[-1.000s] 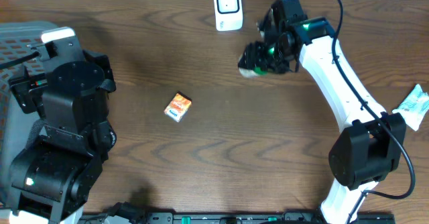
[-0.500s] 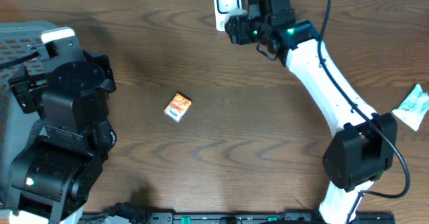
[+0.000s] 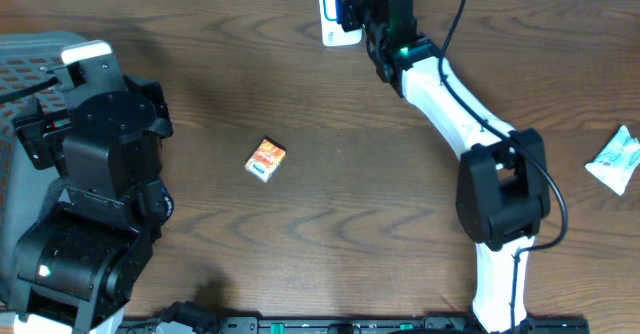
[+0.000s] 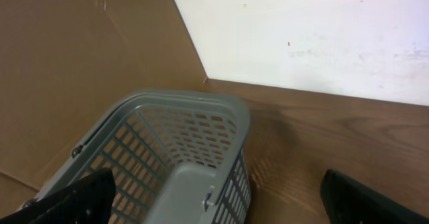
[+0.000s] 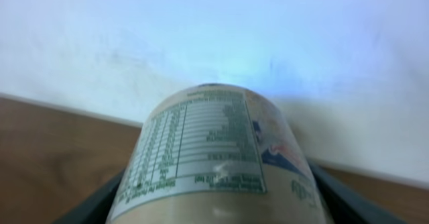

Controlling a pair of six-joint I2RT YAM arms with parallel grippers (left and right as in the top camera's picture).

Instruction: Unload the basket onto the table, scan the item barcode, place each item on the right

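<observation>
Swung off the middle of the counter, the right arm now reaches the far edge! Nearest, the left tool hangs over the grey basket, fingers wide apart. Farther out, the right tool is clamped on the round labelled tub, right at the white scanner. Tub looks light, rigid, slick: grip mid-body.

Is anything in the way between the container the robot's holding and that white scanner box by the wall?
Nothing visible. The right hand holds the container right by the white scanner. The small orange box lies well away, mid-table.
</observation>
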